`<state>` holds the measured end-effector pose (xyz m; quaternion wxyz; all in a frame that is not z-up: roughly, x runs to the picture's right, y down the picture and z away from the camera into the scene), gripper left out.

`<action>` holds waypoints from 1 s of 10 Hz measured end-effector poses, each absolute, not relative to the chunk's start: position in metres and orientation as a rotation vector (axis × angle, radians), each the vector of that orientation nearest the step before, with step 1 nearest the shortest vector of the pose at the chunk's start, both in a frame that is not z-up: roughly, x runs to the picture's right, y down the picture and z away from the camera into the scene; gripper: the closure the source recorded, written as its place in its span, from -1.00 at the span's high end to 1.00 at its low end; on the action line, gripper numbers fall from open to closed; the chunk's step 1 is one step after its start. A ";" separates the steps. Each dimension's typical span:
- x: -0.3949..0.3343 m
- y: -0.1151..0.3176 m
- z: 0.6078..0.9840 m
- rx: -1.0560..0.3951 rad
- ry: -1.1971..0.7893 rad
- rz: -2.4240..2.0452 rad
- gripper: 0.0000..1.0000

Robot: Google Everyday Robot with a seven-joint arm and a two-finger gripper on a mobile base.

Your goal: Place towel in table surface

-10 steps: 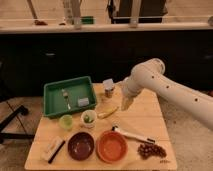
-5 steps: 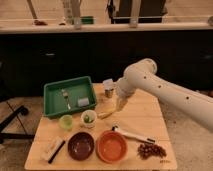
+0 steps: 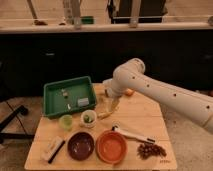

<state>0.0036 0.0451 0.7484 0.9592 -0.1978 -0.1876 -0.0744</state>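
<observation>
A small pale grey folded piece (image 3: pixel 82 102), which may be the towel, lies inside the green tray (image 3: pixel 54 106) at the back left of the wooden table (image 3: pixel 150 120). I cannot be sure it is the towel. My white arm reaches in from the right with its elbow high. The gripper (image 3: pixel 106 90) hangs just beyond the tray's right rim, above the table and to the right of the grey piece. Nothing shows in it.
A banana (image 3: pixel 110 110) lies just below the gripper. A green cup (image 3: pixel 65 121), a white cup (image 3: pixel 88 119), a dark bowl (image 3: pixel 81 145), an orange bowl (image 3: pixel 112 146), a white utensil (image 3: pixel 132 135), grapes (image 3: pixel 150 150) and a brush (image 3: pixel 52 149) fill the front. A dark counter stands behind.
My arm has swung left, bringing the gripper from above the table's middle to the right rim of the green tray. The objects have not moved.
</observation>
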 end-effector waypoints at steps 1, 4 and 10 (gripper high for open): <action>-0.007 0.045 0.750 -0.403 -0.383 -0.150 0.60; -0.011 0.040 0.753 -0.366 -0.389 -0.156 0.60; 0.075 -0.020 0.813 -0.208 -0.451 -0.196 0.60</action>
